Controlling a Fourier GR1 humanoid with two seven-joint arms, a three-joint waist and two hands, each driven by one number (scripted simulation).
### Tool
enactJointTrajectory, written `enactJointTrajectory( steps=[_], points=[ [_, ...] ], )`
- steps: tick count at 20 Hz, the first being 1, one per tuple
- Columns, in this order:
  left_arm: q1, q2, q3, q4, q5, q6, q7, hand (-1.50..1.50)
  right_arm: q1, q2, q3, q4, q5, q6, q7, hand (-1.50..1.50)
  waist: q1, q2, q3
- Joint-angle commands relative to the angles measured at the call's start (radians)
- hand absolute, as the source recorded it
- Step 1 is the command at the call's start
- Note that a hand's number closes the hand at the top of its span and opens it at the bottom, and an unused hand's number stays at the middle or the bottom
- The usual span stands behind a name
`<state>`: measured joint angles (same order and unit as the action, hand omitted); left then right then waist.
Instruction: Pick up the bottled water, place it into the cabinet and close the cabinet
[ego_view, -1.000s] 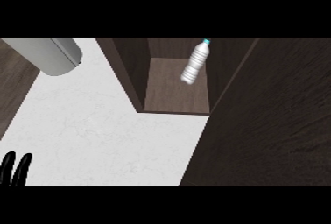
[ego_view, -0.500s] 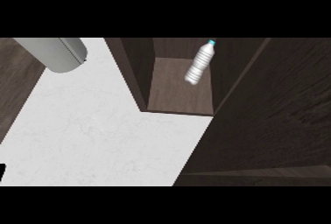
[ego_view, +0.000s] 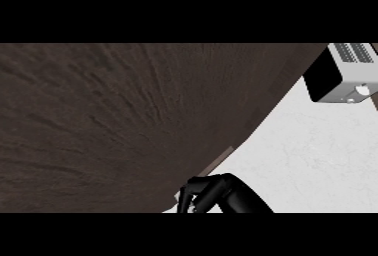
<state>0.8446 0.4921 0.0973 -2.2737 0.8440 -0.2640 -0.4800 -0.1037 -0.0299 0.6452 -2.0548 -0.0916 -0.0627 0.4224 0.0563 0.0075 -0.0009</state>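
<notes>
A dark wooden cabinet door (ego_view: 125, 125) fills most of the head view, from the left edge across to its slanting right edge. The bottled water and the cabinet's inside are hidden behind it. A single black hand, which I take for my right hand (ego_view: 221, 196), shows at the bottom middle. Its fingers are curled and lie against the door's lower edge, beside a thin pale strip (ego_view: 219, 159) of that edge. I cannot tell whether they wrap round the edge. My left hand shows nowhere.
The white counter top (ego_view: 310, 160) runs along the right side of the view. A white and black appliance (ego_view: 341, 77) stands on it at the top right corner.
The open cabinet with the bottle standing inside no longer shows; the dark door now covers that part of the view. A hand has come up at the bottom middle, against the door's edge.
</notes>
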Motion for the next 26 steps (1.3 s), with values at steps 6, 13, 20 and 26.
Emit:
enactJointTrajectory(
  steps=[6,13,20,26],
  points=[
    [0.067,-0.016,0.150,0.035,0.112,-0.122,-0.006,-1.50,-0.400,0.029,-0.271,0.250,-0.320,-0.047,0.002,1.50,-0.015,-0.003,0.001],
    [0.104,-0.063,0.212,0.073,0.167,-0.240,0.015,-1.50,-0.579,0.030,-0.450,0.534,-0.366,0.087,-0.069,1.50,-0.025,-0.006,0.001],
    [0.111,-0.118,0.265,0.033,0.148,-0.251,0.067,-1.50,-0.703,-0.032,-0.540,0.768,-0.378,0.238,-0.146,1.50,-0.031,-0.003,0.001],
    [0.095,-0.058,0.352,0.095,0.257,-0.307,0.121,-1.50,-0.780,0.000,-0.550,0.896,-0.381,0.284,-0.167,1.50,-0.025,-0.001,0.001]
  ],
)
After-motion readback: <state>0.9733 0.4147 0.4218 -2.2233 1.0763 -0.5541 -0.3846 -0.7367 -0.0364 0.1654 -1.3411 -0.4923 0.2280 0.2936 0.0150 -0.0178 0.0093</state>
